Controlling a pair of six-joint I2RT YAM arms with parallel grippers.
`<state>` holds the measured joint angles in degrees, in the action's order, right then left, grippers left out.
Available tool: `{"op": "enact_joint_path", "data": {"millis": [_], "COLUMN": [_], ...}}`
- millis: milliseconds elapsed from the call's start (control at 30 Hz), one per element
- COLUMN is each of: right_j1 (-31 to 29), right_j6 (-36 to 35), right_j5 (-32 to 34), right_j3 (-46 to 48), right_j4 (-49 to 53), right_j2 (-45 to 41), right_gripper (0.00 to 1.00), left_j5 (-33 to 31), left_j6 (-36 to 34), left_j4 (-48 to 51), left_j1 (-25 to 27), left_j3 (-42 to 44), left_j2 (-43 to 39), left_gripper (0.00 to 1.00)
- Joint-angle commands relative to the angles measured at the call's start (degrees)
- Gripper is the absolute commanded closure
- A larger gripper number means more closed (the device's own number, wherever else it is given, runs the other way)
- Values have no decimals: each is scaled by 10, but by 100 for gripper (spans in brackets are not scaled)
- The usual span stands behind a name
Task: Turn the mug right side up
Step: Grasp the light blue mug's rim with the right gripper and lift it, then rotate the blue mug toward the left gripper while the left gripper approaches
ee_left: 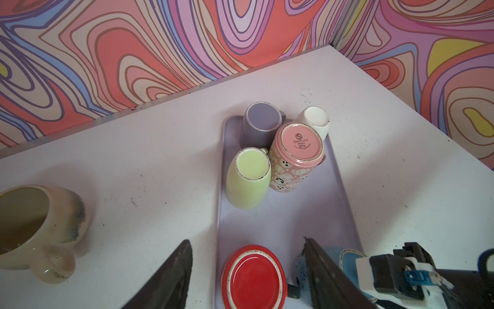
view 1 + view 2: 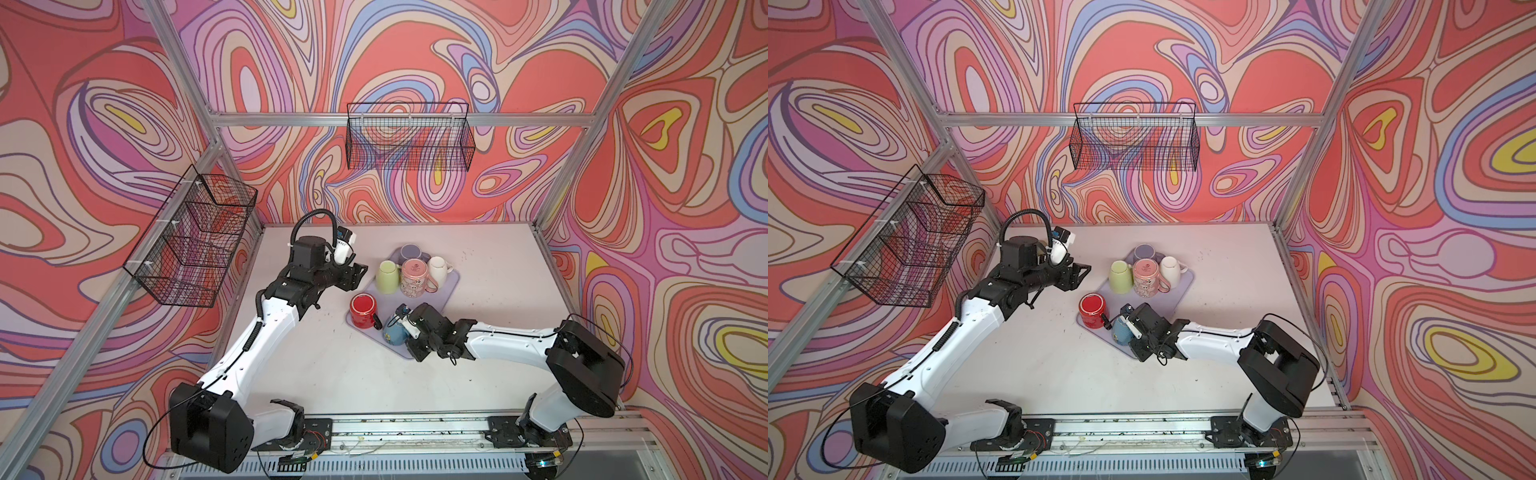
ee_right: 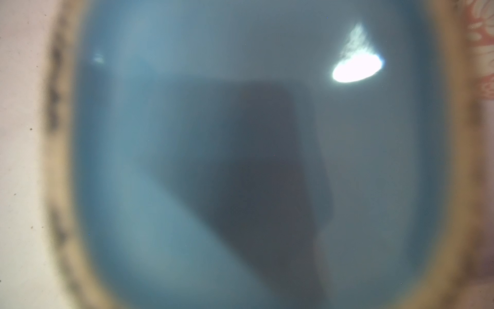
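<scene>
A blue mug (image 2: 392, 332) (image 2: 1120, 332) sits on the near end of the lilac tray (image 2: 451, 282). My right gripper (image 2: 406, 332) (image 2: 1130, 333) is pressed up against it, and its fingers are hidden by the mug and the wrist. A blurred blue, tan-rimmed face of the blue mug (image 3: 240, 133) fills the right wrist view. My left gripper (image 2: 359, 274) (image 1: 246, 240) hovers open and empty off the tray's left edge. The left wrist view shows the red mug (image 1: 254, 278) below and between its fingers, and the blue mug (image 1: 347, 260) beside one of them.
The red mug (image 2: 363, 311) stands upside down next to the blue one. Green (image 2: 387, 276), pink (image 2: 412, 278), white (image 2: 438, 268) and purple (image 2: 410, 252) mugs stand upside down at the tray's far end. A cream mug (image 1: 34, 230) stands upright on the table. Wire baskets (image 2: 409, 137) hang on the walls.
</scene>
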<state>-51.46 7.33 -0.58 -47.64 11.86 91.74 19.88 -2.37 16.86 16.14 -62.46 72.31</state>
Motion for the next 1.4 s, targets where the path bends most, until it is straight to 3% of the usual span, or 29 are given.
{"op": "enact_joint_path", "data": {"millis": [0, 433, 800, 1100, 1367], "right_j1": [-4, 1, 93, 139, 194], "right_j6": [4, 53, 119, 144, 159], "right_j5": [6, 33, -96, -154, -220], "right_j3": [-1, -11, 13, 13, -6], "right_j4": [-4, -8, -69, -89, -119], "right_j2": [13, -25, -101, -147, -186], "right_gripper": [87, 95, 96, 96, 96], "left_j5": [-3, 2, 4, 7, 56], "left_j6": [-13, -11, -11, -8, 23], "left_j4": [-1, -1, 0, -2, -11], "left_j1": [3, 3, 3, 4, 3], "left_j3": [2, 1, 2, 1, -8], "left_j2": [-10, -10, -11, -10, -13], "left_gripper": [32, 32, 32, 32, 32]}}
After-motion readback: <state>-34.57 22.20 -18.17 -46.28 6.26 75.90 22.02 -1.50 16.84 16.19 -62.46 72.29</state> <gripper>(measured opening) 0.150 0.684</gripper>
